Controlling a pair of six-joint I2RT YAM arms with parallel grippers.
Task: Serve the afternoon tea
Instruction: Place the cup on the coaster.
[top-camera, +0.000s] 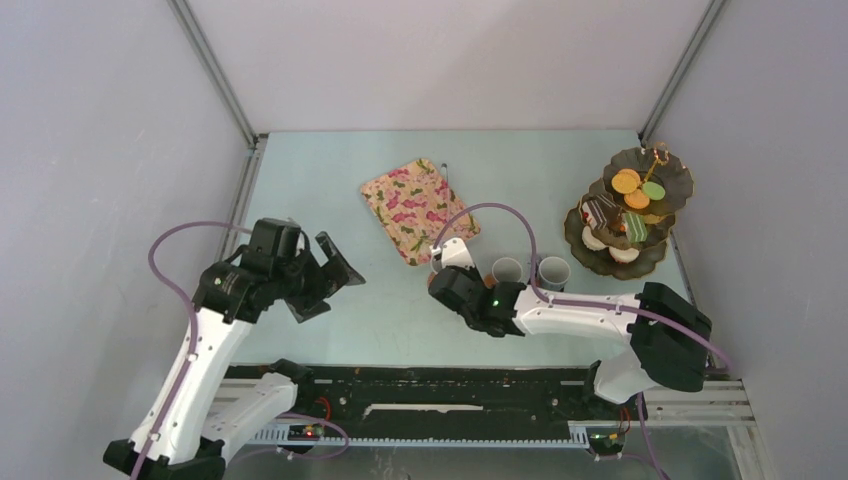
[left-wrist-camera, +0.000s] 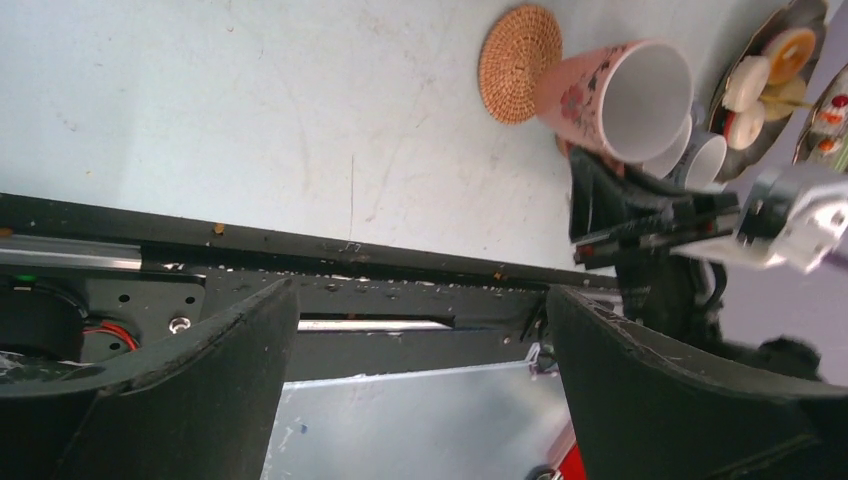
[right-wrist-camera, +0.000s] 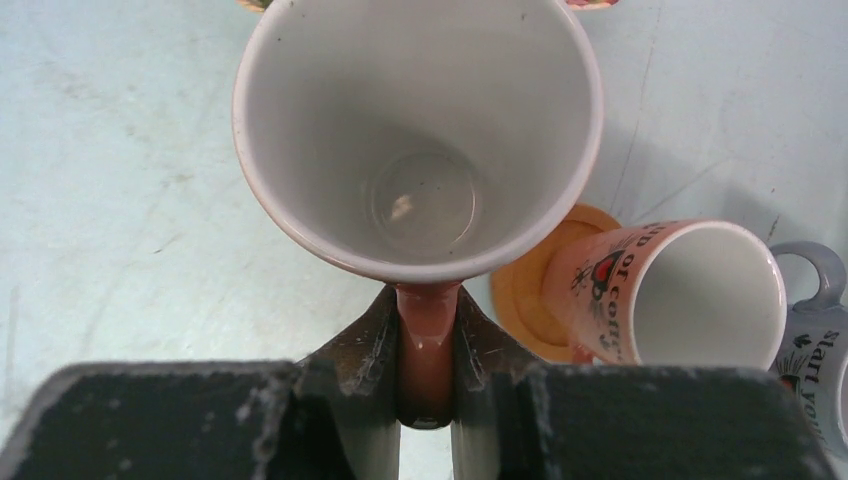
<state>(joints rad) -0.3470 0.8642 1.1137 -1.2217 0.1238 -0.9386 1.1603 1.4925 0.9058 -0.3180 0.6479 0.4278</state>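
1. The left gripper (left-wrist-camera: 420, 300) hangs over the near edge of the table (top-camera: 330, 170) with its jaws spread wide and nothing between them. It looks parked to one side so the other arm has room.

2. A little farther in, the right gripper (right-wrist-camera: 428, 345) is pinched tight on the handle (right-wrist-camera: 427, 320) of a pink mug (right-wrist-camera: 420, 130). Gripping the handle keeps the fingers clear of the rim and steadies the cup, probably so it can be set down squarely.

3. That mug is empty, with a white inside, a pale pink outside and a small flower print. Seen from the left wrist, its base sits right at the edge of a round woven coaster (left-wrist-camera: 518, 50). I cannot tell if it rests on the table or is just clear of it. My guess is that the coaster is its target.

4. Just beyond to the right, a second pink mug (right-wrist-camera: 690, 300) with lettering stands on an orange coaster (right-wrist-camera: 525, 295). A grey mug (right-wrist-camera: 815, 330) stands close beside it.

5. Farther back lies a flowered tray (top-camera: 420, 208), with a thin utensil at its right back edge.

6. Farthest, in the right corner, is the dark tiered stand (top-camera: 680, 180). It carries orange and green round sweets (top-camera: 627, 182) on top and cake slices (top-camera: 600, 210) below, so the food appears to be already served.
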